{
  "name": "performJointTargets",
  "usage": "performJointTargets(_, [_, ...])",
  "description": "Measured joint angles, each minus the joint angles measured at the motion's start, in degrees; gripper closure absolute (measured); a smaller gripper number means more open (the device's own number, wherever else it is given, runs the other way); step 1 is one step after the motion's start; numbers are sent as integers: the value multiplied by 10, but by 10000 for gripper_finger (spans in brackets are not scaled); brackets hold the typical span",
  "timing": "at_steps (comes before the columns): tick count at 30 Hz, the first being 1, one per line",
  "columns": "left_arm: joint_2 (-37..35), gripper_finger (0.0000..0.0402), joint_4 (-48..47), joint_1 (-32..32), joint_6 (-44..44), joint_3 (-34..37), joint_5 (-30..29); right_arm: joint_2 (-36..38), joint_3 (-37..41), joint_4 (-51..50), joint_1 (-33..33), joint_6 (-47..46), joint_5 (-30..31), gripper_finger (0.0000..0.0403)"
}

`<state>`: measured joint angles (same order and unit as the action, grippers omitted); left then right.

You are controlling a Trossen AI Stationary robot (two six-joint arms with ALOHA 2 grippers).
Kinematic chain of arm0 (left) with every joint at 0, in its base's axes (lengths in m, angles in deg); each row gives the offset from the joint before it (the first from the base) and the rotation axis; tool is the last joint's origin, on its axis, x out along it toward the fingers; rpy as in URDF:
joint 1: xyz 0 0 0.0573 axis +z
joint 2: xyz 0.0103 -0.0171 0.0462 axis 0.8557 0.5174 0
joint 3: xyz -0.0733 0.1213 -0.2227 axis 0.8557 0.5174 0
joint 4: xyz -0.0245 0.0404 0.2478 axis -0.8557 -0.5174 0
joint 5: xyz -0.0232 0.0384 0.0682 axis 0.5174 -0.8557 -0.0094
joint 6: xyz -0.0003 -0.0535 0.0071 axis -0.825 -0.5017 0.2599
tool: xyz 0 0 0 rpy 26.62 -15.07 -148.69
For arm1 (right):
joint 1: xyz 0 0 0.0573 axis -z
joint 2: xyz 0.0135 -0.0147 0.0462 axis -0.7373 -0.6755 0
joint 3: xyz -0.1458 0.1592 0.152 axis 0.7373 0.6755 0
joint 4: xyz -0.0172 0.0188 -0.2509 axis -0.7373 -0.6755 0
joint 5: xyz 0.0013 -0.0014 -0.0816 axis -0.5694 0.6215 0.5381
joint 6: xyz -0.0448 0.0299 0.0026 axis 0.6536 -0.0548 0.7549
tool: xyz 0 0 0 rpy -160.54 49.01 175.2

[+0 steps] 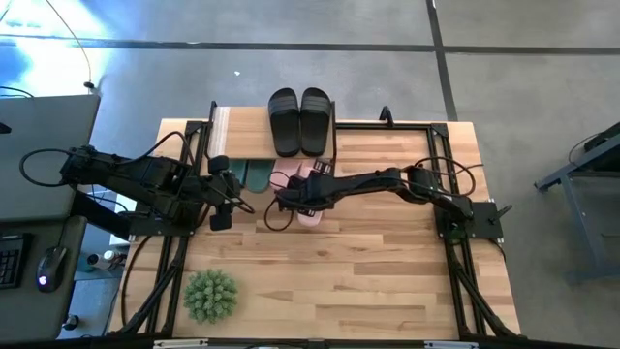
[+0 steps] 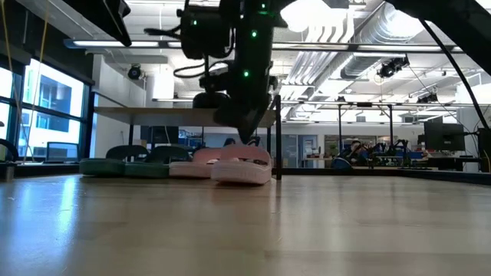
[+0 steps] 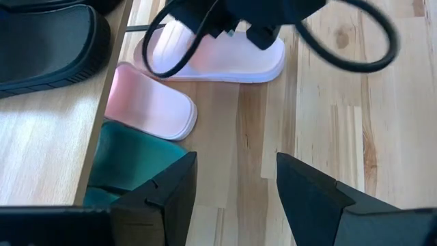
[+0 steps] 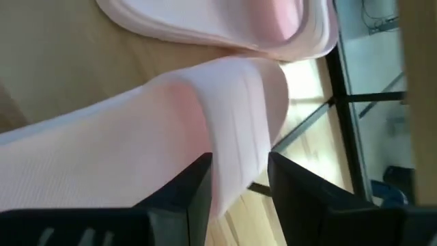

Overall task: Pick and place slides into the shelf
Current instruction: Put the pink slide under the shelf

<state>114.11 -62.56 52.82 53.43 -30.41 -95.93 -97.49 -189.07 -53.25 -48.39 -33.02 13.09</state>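
Item: pink rubber slide sandal, frame centre, outside low wooden-topped shelf | right gripper fingers just above its strap | left gripper apart, waiting | advice: clamp strap squarely, lift level.

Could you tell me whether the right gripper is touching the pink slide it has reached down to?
Not yet. In the right wrist view, the right gripper has its fingers just above the pink slide's strap, which is not yet between them.

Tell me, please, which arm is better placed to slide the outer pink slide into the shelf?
The right: its claw is just above the pink slide's strap beside the shelf; the left claw hangs open over bare table.
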Motion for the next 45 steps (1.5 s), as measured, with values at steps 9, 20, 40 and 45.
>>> performJointTargets(9, [0, 218, 0, 0, -1, 0, 0, 0, -73, -100, -48, -32, -29, 282])
performJointTargets(20, [0, 218, 0, 0, -1, 0, 0, 2, -175, -136, -142, -34, -184, 397])
performJointTargets(40, [0, 218, 0, 0, 0, 0, 0, 1, 66, 111, -123, -26, -229, 403])
performJointTargets(45, [0, 218, 0, 0, 0, 0, 0, 1, 88, 123, -115, -29, -197, 403])
